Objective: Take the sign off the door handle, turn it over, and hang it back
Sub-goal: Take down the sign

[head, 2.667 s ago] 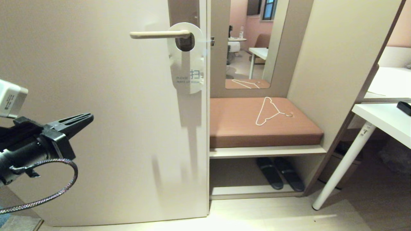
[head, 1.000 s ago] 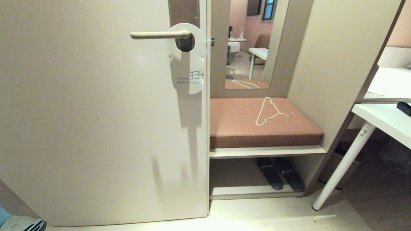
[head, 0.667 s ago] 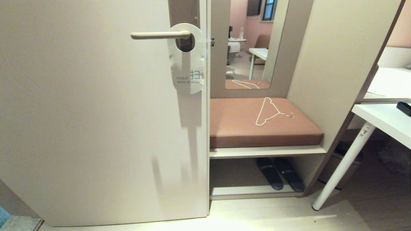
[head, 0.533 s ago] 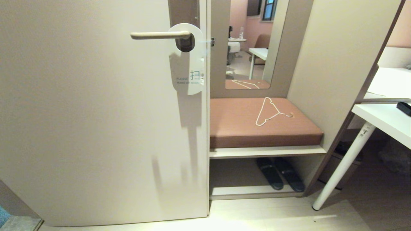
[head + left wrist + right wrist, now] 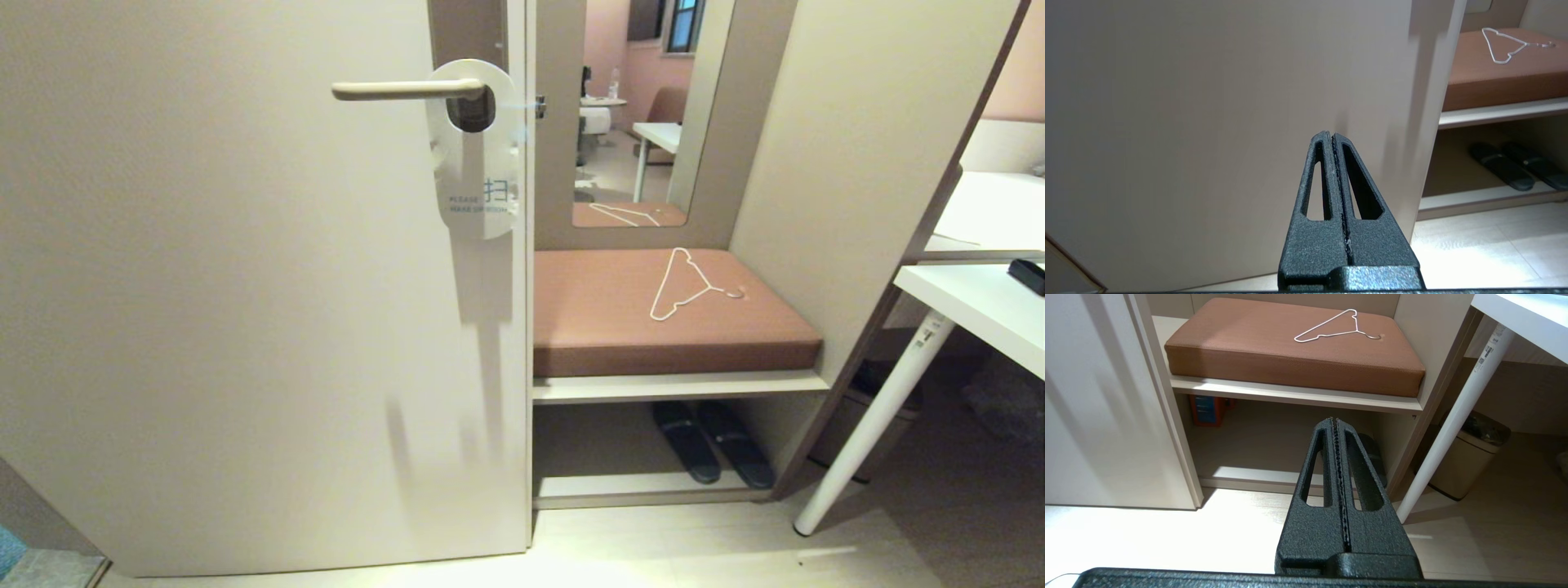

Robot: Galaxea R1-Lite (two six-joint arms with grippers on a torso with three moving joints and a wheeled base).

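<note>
The sign (image 5: 476,155) is seen hung on the door handle (image 5: 406,89), its round hole looped over the lever near the brown plate, with the white side and grey lettering turned outward. From this the task is judged essentially done: the sign appears removed, flipped and rehung, and nothing seems left except parking the arms. The left tool (image 5: 1333,136) is held low before the door (image 5: 245,286), fully closed and empty. The right tool (image 5: 1334,421) is likewise pressed closed on nothing, pointed at the shelf under the cushion (image 5: 1290,343).
</note>
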